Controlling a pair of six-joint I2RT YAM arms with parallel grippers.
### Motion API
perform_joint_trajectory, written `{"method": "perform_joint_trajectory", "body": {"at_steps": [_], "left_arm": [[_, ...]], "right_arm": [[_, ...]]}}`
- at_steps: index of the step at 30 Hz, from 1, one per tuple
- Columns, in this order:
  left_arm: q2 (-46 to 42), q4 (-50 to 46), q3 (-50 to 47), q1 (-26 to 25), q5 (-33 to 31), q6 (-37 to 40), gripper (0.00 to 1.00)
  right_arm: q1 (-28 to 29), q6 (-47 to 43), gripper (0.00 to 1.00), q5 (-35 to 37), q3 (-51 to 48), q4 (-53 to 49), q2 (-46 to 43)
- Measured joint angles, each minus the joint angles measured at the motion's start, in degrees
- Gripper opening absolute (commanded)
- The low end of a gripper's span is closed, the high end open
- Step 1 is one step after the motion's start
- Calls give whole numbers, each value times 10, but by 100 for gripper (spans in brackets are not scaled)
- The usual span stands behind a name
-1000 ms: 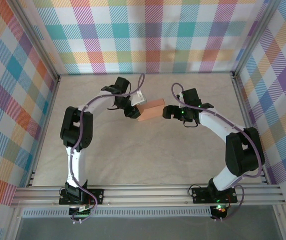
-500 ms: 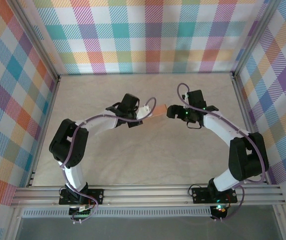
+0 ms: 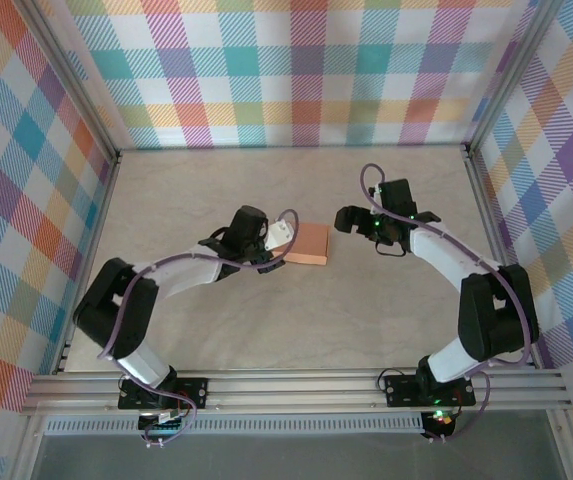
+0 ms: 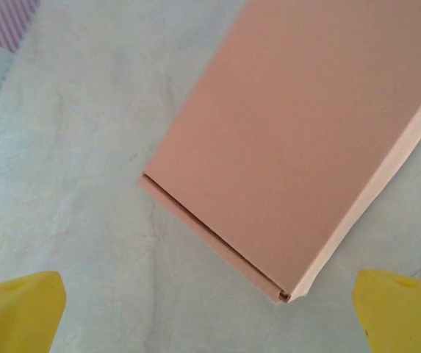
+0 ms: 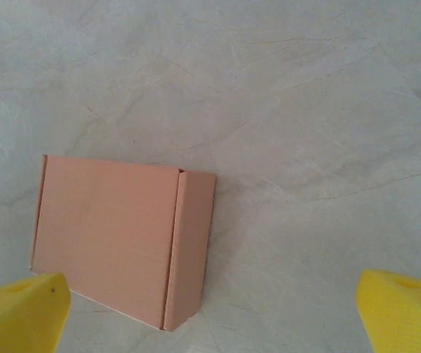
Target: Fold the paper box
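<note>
The paper box (image 3: 308,243) is a small shallow salmon-orange box, closed and lying flat on the table between the two arms. In the left wrist view the box (image 4: 298,140) lies just ahead of my left gripper (image 4: 210,316), whose yellow fingertips (image 4: 15,312) stand wide apart, open and holding nothing. My left gripper (image 3: 278,240) sits at the box's left edge. My right gripper (image 3: 344,218) hovers to the box's upper right. In the right wrist view the box (image 5: 118,239) lies below and left, apart from the open right gripper (image 5: 210,316).
The table (image 3: 266,320) is a pale wrinkled cloth surface inside checkered walls (image 3: 296,70). Aluminium rails (image 3: 296,385) run along the near edge by the arm bases. Open cloth surrounds the box on every side.
The box was held up by the left gripper and now lies flat on the table. The left gripper let go and rose slightly beside it; the right gripper stayed roughly in place.
</note>
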Motion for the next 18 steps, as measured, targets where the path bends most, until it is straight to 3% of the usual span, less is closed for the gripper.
{"method": "perform_joint_trajectory", "body": {"at_steps": [7,11,18], "left_arm": [[-62,71,-46,14,27,-240,100],[-69,106,-74,61,47,-372,100],[-107,104,-126,134,45,-479,100]], "right_arm": [[2,21,95,-34,21,30,63],[8,50,84,-57,22,56,102],[18,97,66,-119,42,106,175]]}}
